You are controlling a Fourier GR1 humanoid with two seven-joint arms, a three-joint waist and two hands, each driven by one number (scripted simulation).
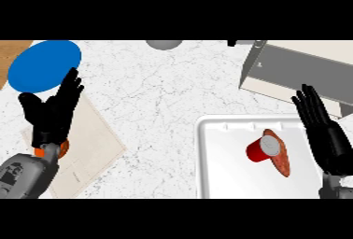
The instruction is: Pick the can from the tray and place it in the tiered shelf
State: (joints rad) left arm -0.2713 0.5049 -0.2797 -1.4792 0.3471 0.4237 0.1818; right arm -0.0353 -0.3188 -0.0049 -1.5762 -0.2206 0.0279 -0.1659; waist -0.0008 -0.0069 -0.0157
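Marble counter (172,93): right hand (324,135), open and empty, overlaps tray (228,126) beside can (263,148).

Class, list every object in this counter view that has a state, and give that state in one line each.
Red metal can: upright in the tray.
White rectangular tray: holds the can and a brown sweet potato.
Tiered shelf: nothing on its visible level.
Left hand: open, holding nothing.
Right hand: open, holding nothing.
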